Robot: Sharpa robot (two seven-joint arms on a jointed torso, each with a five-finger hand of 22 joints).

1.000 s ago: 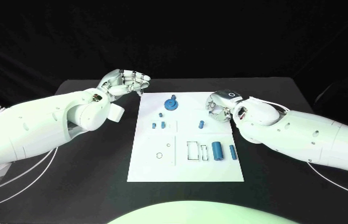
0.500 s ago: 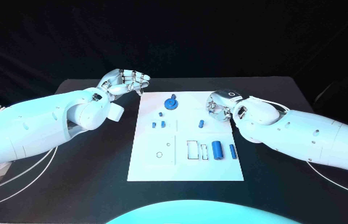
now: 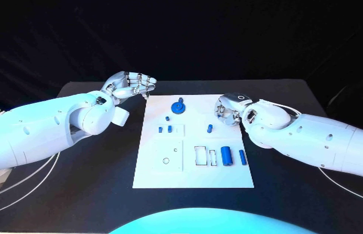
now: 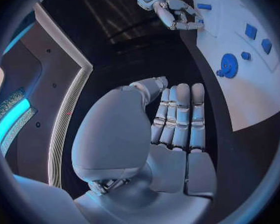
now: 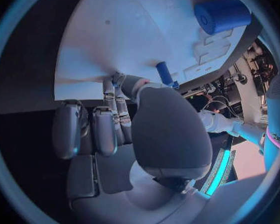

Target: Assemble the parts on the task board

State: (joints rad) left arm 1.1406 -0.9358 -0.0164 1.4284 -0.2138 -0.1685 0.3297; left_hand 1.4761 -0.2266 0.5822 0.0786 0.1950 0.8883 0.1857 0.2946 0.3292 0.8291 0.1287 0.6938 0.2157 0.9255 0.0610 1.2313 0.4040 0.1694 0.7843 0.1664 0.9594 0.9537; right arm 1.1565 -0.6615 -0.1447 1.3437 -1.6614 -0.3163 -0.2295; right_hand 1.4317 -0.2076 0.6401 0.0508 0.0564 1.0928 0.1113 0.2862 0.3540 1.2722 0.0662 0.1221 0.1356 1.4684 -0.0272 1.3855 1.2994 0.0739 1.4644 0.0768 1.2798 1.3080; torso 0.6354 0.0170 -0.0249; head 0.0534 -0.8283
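Head view: white task board lies on black table against black backdrop

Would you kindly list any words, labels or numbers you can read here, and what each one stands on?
None can be read.
The right wrist view shows a dark mark on the robot's pale casing: too cut off and blurred to read.
The board and blue parts bear no text.
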